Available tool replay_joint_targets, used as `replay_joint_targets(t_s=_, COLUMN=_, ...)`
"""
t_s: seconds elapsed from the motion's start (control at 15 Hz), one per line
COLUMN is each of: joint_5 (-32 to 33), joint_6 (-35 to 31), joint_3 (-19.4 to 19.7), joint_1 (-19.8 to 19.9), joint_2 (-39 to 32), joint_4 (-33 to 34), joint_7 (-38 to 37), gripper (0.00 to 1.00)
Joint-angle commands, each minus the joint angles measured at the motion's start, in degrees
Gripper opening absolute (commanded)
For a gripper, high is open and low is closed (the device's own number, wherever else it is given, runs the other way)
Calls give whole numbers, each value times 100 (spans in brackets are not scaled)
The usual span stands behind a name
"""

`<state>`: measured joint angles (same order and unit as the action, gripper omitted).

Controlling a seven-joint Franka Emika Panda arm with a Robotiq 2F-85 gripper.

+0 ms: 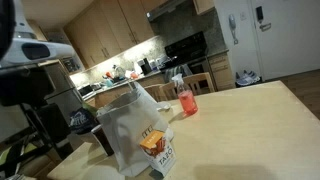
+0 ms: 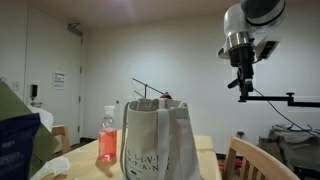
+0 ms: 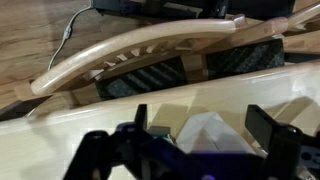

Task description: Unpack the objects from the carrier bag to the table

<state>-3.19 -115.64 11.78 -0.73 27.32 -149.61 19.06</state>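
High over table edge, well off from bag (image 2: pixel 160 140), our gripper (image 2: pixel 243 86) hangs wide open, empty. Bag upright on table (image 1: pixel 250 120), near red bottle (image 1: pixel 186 100). We centre over bag mouth, descend straight, dodge handles and chair (image 3: pixel 140 47).

Carrier bag (image 2: pixel 158 142), standing on the tabletop (image 2: pixel 208 150): two lines of dark capital lettering (image 2: pixel 150 161) low on the face shown in an exterior view. The letters are too small and blurred to read with confidence. A carton in front of the bag carries an orange graphic (image 1: pixel 153 143) with dark print beside it, reading TAZO. White notice (image 2: pixel 58 78) on the door: printed, unreadable. Red bottle (image 1: pixel 186 101) toward the far table edge: label not resolved. No other text can be read for certain.
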Motion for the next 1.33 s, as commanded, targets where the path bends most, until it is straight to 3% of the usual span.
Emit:
replay_joint_targets(t_s=0.0, joint_5=-48, joint_6=11, joint_3=-99, joint_1=101, joint_2=-10, joint_4=6, joint_7=39, gripper=100)
replay_joint_targets(t_s=0.53, joint_5=118, joint_6=-48, joint_3=-165, joint_1=148, joint_2=33, joint_4=11, joint_7=-5, gripper=100)
replay_joint_targets(t_s=0.87, joint_5=1788, joint_6=174, joint_3=-677, joint_1=376, joint_2=392, joint_4=134, joint_7=-73, gripper=100)
replay_joint_targets(t_s=1.27, joint_5=3400, joint_6=-137, joint_3=-1067, joint_1=256, joint_2=475, joint_4=286, joint_7=90, gripper=100)
